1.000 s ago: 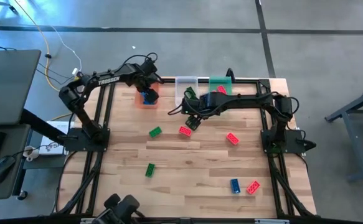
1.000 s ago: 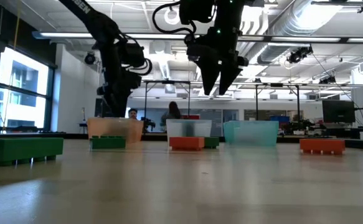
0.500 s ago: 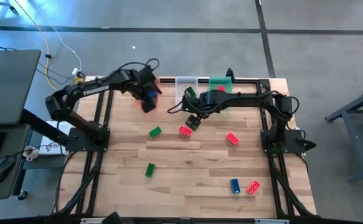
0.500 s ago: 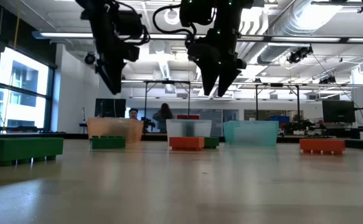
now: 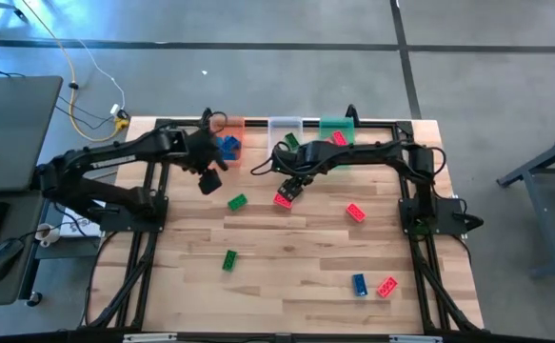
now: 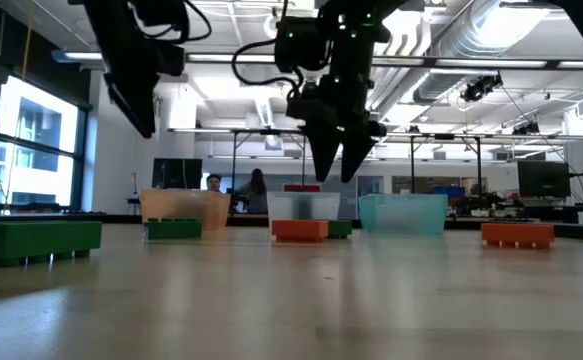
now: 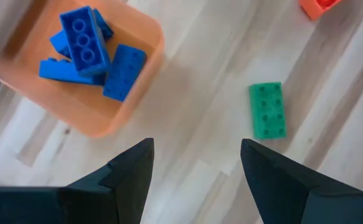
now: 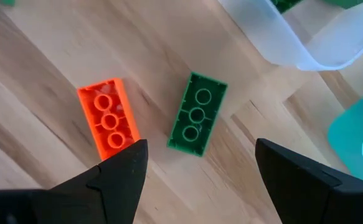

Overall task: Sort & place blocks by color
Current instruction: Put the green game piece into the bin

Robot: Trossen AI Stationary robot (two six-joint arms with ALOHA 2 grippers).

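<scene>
My left gripper (image 5: 208, 177) (image 7: 197, 168) is open and holds nothing. It hangs above the table, just near of the orange bin (image 5: 227, 145) (image 7: 88, 62), where several blue blocks (image 7: 84, 53) lie. A green block (image 7: 268, 110) (image 5: 237, 202) rests flat on the wood ahead of it. My right gripper (image 5: 292, 184) (image 8: 197, 165) (image 6: 335, 176) is open too, above a red block (image 8: 108, 121) (image 5: 283, 199) and a green block (image 8: 197, 114) that lie side by side, studs down.
A clear bin (image 5: 285, 129) (image 8: 293, 37) with green blocks and a green bin (image 5: 336, 129) stand at the far edge. More blocks lie loose: red (image 5: 355, 212), green (image 5: 228, 259), blue (image 5: 359, 284) and red (image 5: 386, 286). The table's middle and near left are bare wood.
My left gripper has drawn back from over the orange bin, rising and moving toward the table's near and left edges. My right gripper has come down and shifted slightly toward the near edge, over the red and green blocks. No loose block on the table has moved.
</scene>
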